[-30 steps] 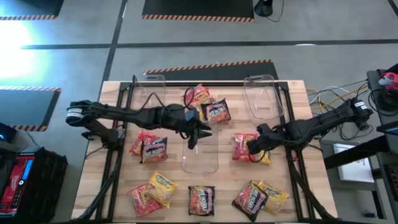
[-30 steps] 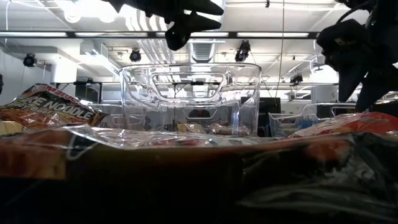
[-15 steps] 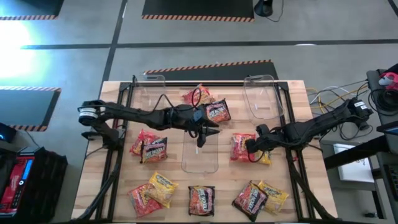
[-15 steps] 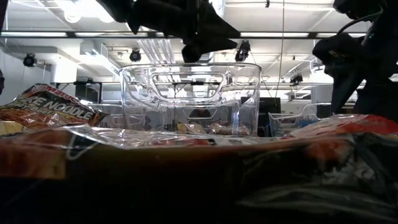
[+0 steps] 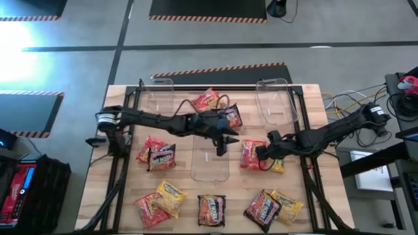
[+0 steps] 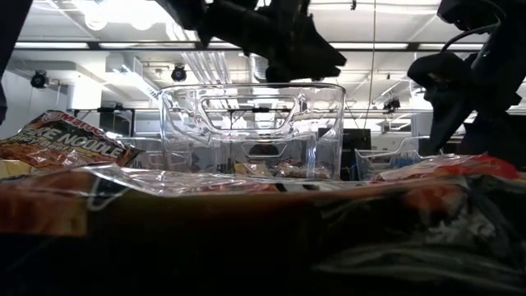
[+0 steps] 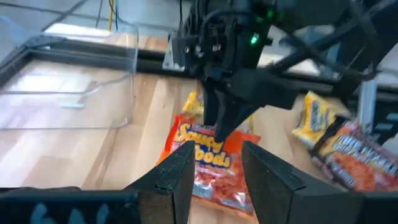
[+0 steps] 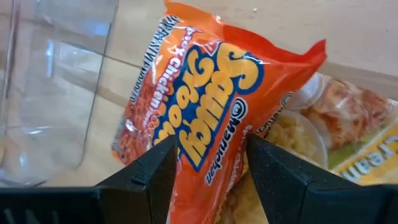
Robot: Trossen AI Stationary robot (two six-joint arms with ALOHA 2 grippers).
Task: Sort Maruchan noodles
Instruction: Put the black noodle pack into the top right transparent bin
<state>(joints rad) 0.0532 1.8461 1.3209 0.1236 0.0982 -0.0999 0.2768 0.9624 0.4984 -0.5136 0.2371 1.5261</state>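
My right pincer [image 8: 208,163] pinched the orange Saucy Noodles packet [image 8: 211,106], while my left pincer [image 7: 214,165] hung spread and empty over the table [image 5: 124,196].

Glossy crinkly plastic packets [image 5: 253,154], clear smooth plastic bin [image 5: 209,158], matt wooden tabletop [image 5: 186,209].

Crinkly orange-red plastic noodle packet [image 8: 211,106] bears yellow lettering; flat yellow packet [image 8: 367,155] beneath it; clear plastic bin [image 5: 209,160] on pale wooden table [image 5: 183,209]
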